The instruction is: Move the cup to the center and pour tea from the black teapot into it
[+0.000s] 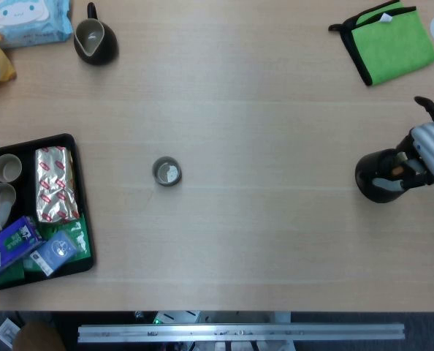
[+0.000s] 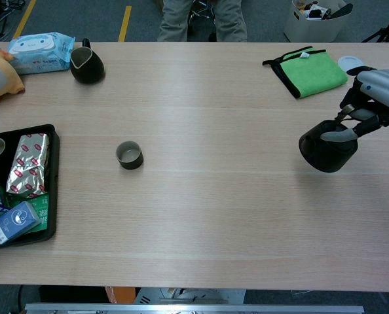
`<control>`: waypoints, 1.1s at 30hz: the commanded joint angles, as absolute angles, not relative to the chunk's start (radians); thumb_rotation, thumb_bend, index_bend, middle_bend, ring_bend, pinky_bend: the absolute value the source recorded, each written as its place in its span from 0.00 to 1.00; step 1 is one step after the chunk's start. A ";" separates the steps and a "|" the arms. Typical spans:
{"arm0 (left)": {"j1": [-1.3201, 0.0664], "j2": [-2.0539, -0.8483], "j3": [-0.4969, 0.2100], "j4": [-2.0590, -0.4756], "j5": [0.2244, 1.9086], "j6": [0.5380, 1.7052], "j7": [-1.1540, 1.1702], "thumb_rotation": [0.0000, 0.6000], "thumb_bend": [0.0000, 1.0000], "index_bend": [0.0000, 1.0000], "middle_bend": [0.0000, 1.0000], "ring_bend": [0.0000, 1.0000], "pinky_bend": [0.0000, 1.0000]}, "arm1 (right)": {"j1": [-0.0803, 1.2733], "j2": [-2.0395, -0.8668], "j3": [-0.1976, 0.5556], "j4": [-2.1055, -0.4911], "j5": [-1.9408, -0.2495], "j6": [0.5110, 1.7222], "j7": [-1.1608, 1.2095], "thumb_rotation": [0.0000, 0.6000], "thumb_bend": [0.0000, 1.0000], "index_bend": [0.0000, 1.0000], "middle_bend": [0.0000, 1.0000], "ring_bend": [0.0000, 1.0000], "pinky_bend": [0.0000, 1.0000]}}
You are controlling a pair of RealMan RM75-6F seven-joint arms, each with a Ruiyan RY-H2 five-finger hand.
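Right robot hand (image 2: 371, 104) grasps the black teapot (image 2: 327, 150) at its top, at the right edge of the table (image 2: 207, 216); whether the teapot clears the table cannot be told; cup (image 2: 129, 155) stands left of centre; left robot hand's fingertips visible at the left edge, over the tray.

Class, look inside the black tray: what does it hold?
The tray holds a foil packet, pale cups and blue and green packets. Its left part is out of frame.
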State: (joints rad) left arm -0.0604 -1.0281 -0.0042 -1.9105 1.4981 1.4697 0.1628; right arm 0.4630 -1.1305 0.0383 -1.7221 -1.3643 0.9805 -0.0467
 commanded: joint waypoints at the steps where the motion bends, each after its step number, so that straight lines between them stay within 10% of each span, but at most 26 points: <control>1: -0.061 -1.028 -0.004 -1.909 1.499 1.469 0.161 1.00 0.27 0.14 0.19 0.15 0.08 | 0.462 -1.129 0.038 -1.725 -1.367 0.986 -0.052 0.60 0.21 1.00 0.95 0.90 0.00; 33: -0.121 -1.033 -0.002 -1.888 1.546 1.394 0.153 1.00 0.27 0.14 0.19 0.15 0.08 | 0.431 -1.075 0.029 -1.736 -1.413 1.070 -0.136 0.76 0.33 1.00 0.95 0.90 0.00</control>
